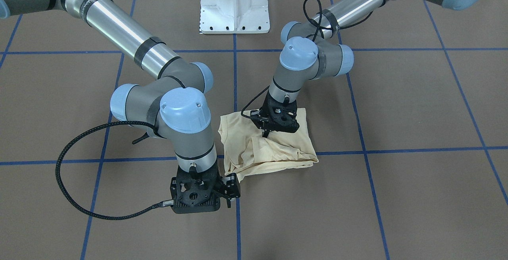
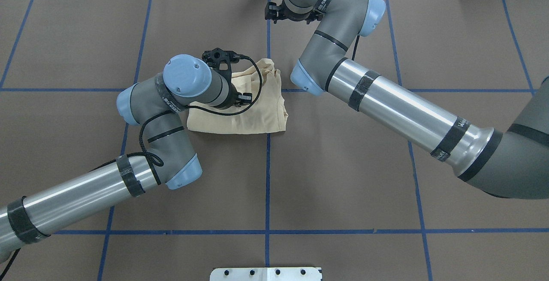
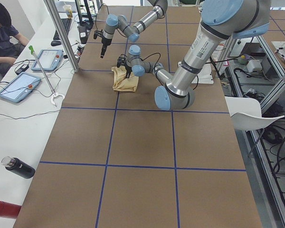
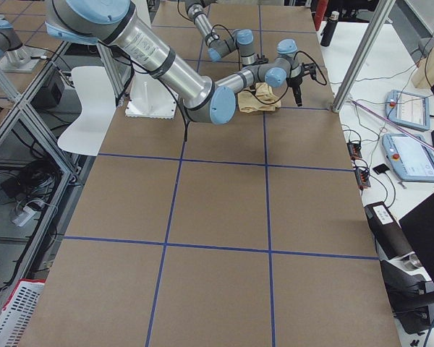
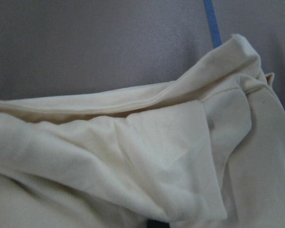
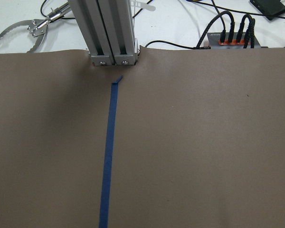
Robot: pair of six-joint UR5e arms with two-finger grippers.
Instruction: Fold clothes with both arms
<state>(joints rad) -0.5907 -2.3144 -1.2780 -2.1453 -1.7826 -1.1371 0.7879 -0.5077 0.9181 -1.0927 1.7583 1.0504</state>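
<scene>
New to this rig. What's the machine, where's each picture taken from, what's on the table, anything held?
Two grey-and-silver jointed robot arms, the left arm and the right arm, work over a brown table taped with blue lines. Pictures: one facing the robot, one over its shoulders, one from each table end, one on each wrist. A crumpled pale cream-yellow shirt lies there. The left gripper is down on it; a pinch can't be confirmed. The right gripper hangs clear of it over bare table, holding nothing.
</scene>
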